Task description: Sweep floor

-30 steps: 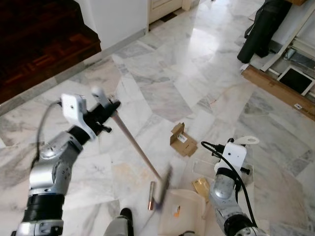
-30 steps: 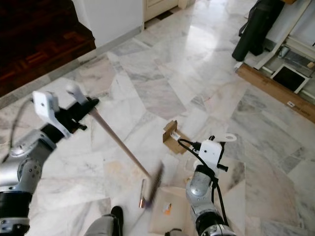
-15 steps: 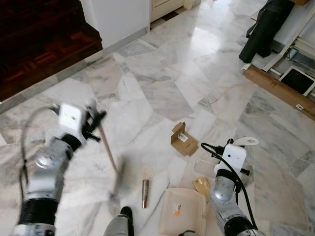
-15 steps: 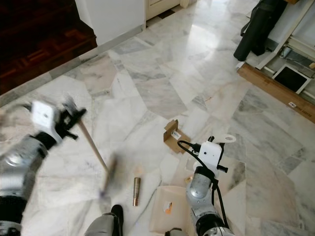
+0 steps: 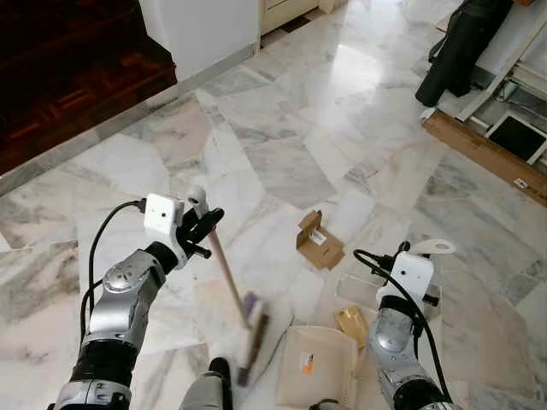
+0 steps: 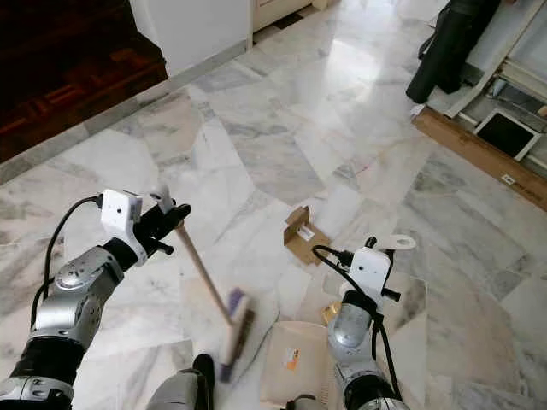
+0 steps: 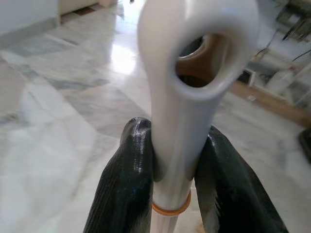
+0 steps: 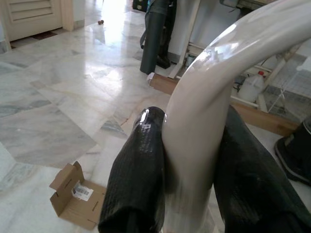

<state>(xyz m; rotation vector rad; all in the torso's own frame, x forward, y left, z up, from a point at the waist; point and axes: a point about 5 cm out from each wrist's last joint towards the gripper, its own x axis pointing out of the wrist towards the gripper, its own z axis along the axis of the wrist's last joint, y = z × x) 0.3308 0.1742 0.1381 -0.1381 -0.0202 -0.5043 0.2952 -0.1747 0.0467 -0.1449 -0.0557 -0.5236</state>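
My left gripper (image 5: 203,225) is shut on the white top end of a broom handle (image 7: 187,92), with a black finger (image 7: 129,179) on each side. The wooden shaft slants down to the blurred broom head (image 5: 250,337), low over the marble floor just left of a beige dustpan (image 5: 329,389). A small orange scrap (image 5: 306,366) lies in the pan. My right gripper (image 8: 192,121) is shut on the dustpan's white curved handle (image 8: 214,73), at the lower right. An open cardboard box (image 5: 319,241) and a gold wrapper (image 5: 350,323) lie on the floor near the pan.
A dark wooden step (image 5: 77,77) runs along the far left, beside a white wall corner (image 5: 205,30). A black bag (image 5: 449,51) and a long wooden board (image 5: 483,158) stand at the far right. A clear plastic piece (image 5: 355,290) lies by the dustpan.
The broom head swung left away from the dustpan, then back right towards it. It now covers the spot where a brown tube lay. The right arm and dustpan stayed put.
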